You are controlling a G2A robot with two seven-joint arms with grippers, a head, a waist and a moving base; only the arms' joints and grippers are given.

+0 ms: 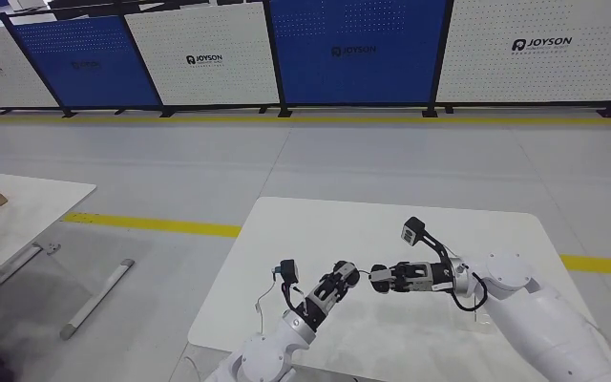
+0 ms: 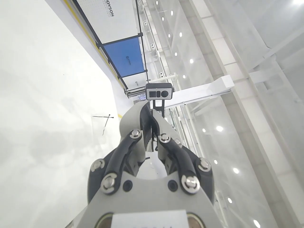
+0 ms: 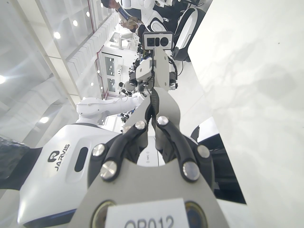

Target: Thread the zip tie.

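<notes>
Left gripper (image 2: 150, 116): fingers pressed together, held above the desk (image 1: 286, 239); anything pinched is too thin to make out.
Right gripper (image 3: 152, 97): fingers also closed, facing the left gripper tip to tip across a small gap.
Zip ties (image 2: 105, 120): two thin black ones, crossed, lying flat on the white desk, apart from both grippers.

a robotics lab in a big industrial hall: blue and white pegboard partitions (image 1: 358, 48) fence off the bay, yellow tape lines (image 1: 153, 224) mark the smooth grey floor (image 1: 191, 162), plain white tables (image 1: 382, 220) stand about, round lamps (image 2: 219, 128) dot the high ceiling, and other white robots (image 3: 154, 23) stand farther back.
</notes>
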